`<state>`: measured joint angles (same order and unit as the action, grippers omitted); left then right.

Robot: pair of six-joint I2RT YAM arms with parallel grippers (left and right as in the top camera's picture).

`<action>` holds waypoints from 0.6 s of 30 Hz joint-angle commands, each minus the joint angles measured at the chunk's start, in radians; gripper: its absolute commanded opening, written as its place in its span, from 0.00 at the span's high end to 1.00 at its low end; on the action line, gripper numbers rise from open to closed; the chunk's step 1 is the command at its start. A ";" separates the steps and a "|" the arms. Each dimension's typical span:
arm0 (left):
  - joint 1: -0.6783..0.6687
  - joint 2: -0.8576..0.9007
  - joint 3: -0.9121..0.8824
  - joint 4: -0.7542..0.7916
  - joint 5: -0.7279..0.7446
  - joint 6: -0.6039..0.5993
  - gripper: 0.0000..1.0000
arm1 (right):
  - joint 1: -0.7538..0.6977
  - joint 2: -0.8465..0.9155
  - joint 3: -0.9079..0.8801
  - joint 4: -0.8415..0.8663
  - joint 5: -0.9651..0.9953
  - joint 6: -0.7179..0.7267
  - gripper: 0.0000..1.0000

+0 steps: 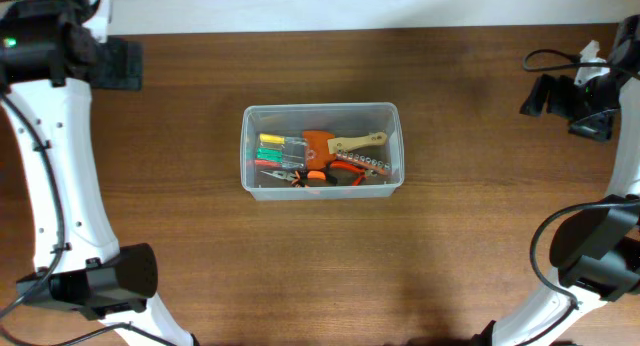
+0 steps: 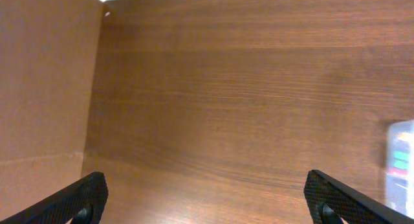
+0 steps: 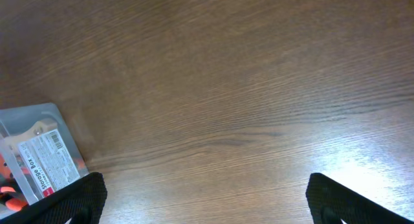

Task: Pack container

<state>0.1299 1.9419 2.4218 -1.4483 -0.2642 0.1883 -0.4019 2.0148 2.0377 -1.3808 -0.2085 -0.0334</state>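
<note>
Item one, my left claw (image 2: 204, 188): fingers spread wide, gripping nothing, touching nothing, hanging over the wooden table (image 2: 226, 88). Item two, my right claw (image 3: 206, 188): likewise wide open, holding nothing, only tabletop between its fingers. Item three, the container (image 1: 246, 151): upright at the middle of the table, well apart from both claws, its corner showing at the edge of each wrist view. Inside it lie a screwdriver case (image 1: 280, 146), a wooden-handled orange tool (image 1: 338, 143) and orange-gripped pliers (image 1: 305, 176).
</note>
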 commanded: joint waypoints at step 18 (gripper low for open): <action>0.032 -0.001 0.002 -0.002 0.013 -0.019 0.01 | 0.486 -0.758 -0.078 0.010 0.014 -0.020 0.01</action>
<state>0.1585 1.9419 2.4218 -1.4490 -0.2588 0.1852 0.0795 1.3945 2.0159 -1.3815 -0.2119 -0.0334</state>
